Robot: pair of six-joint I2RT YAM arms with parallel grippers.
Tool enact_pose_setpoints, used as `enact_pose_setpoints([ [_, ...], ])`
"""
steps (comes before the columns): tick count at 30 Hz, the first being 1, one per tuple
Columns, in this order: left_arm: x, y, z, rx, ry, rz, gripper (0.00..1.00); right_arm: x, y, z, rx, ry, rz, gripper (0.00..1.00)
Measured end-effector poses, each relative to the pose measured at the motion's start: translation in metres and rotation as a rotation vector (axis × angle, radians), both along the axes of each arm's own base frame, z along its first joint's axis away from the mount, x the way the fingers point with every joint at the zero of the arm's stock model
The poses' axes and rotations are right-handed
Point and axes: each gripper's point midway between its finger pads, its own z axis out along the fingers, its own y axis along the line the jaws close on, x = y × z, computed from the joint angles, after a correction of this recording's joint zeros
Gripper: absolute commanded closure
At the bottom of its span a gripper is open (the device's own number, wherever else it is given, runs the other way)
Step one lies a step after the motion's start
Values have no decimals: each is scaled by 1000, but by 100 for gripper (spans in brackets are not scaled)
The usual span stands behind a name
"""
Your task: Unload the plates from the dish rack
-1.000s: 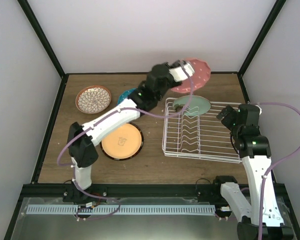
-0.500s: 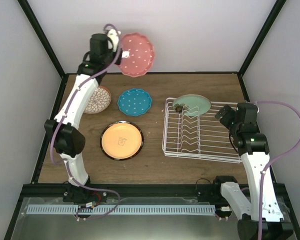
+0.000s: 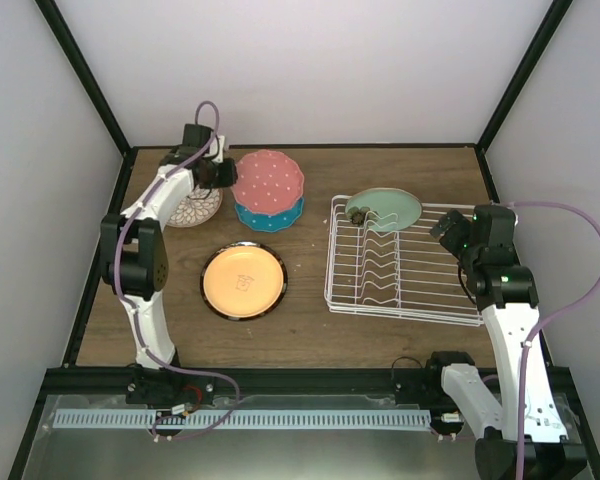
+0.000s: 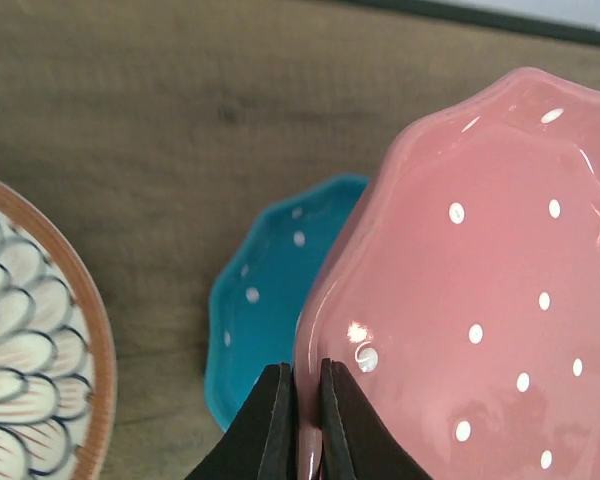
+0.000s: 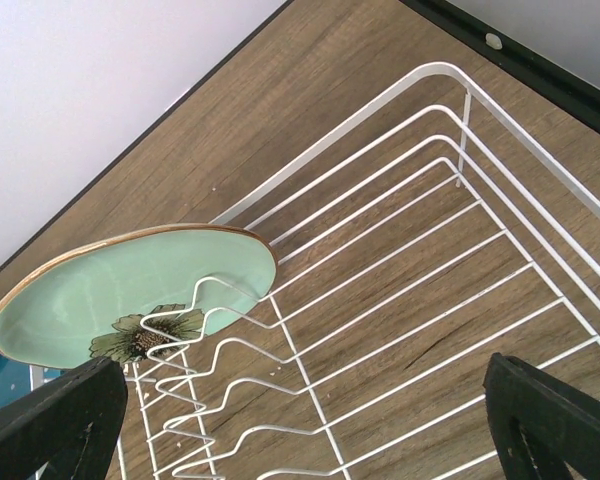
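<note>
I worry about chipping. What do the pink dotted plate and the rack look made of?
The pink dotted plate looks like glazed ceramic: glossy, with sharp light glints. The rack is thin bent wire with a white coating, probably metal underneath.

I can read no text, label, brand or number in any of my views. The round tan dark-rimmed plate, lying left of the middle toward the near edge of the brown wooden table, carries a small dark mark at its centre, too small to make out.
</note>
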Motion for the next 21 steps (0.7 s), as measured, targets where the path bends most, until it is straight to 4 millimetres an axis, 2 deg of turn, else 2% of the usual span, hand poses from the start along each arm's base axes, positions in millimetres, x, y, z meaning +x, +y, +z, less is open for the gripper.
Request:
enact_pose_setpoints([
  [4,-11,-8,-34,-33,97,-5,96,-1,-1,1,-1,-3,-6,0],
  [10,-8,-10,-54,-58,135,7,96,-4,-3,2,-4,-4,-19,0],
  [18,-4,-10,-101,-49,212,19,96,-11,-6,-1,-7,15,-40,0],
  [21,-5,-9,-109,-56,231,27,96,-14,-7,-1,-10,18,-49,0],
])
